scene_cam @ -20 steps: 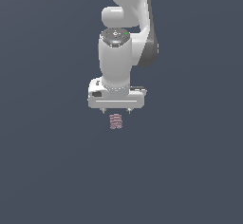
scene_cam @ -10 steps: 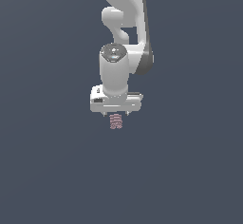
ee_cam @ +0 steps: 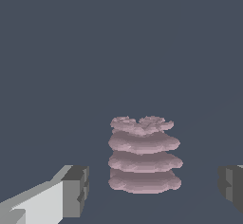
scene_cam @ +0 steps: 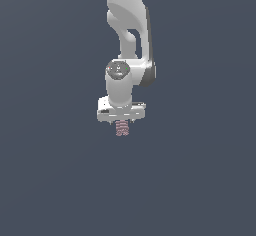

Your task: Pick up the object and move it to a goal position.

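hand apart | object between fingers, seemingly untouched | directly beneath hand

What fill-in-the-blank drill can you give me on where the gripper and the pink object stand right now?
1. In the wrist view, the gripper is ____, with a gap on each side of the object.
2. The object's color is dusty ____.
3. In the exterior view, the object shows just ____ the gripper.

Missing words: open; pink; below
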Robot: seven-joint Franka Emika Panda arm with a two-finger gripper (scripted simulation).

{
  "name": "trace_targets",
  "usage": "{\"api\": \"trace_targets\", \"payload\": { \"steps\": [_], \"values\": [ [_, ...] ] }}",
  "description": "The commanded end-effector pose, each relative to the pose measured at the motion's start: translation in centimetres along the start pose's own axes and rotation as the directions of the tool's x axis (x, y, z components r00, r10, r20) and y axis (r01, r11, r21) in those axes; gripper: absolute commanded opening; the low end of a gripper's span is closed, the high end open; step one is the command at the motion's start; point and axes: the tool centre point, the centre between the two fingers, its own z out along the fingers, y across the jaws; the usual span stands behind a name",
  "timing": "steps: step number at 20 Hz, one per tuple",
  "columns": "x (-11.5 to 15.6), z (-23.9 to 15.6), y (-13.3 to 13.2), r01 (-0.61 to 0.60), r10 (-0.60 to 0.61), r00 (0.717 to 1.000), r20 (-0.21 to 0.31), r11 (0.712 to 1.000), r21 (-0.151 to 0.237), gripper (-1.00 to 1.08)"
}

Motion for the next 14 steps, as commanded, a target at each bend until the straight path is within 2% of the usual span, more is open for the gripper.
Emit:
{"api": "trace_targets", "payload": {
  "steps": [1, 7, 14],
  "values": [
    [-0.2, 0.5, 0.0, 0.004, -0.004, 1.0, 0.001, 1.0, 0.001, 1.0],
    [-0.2, 0.9, 0.0, 0.003, -0.003, 1.0, 0.002, 1.0, 0.001, 1.0],
    [-0.4, 4.1, 0.0, 0.004, -0.004, 1.0, 0.001, 1.0, 0.001, 1.0]
  ]
}}
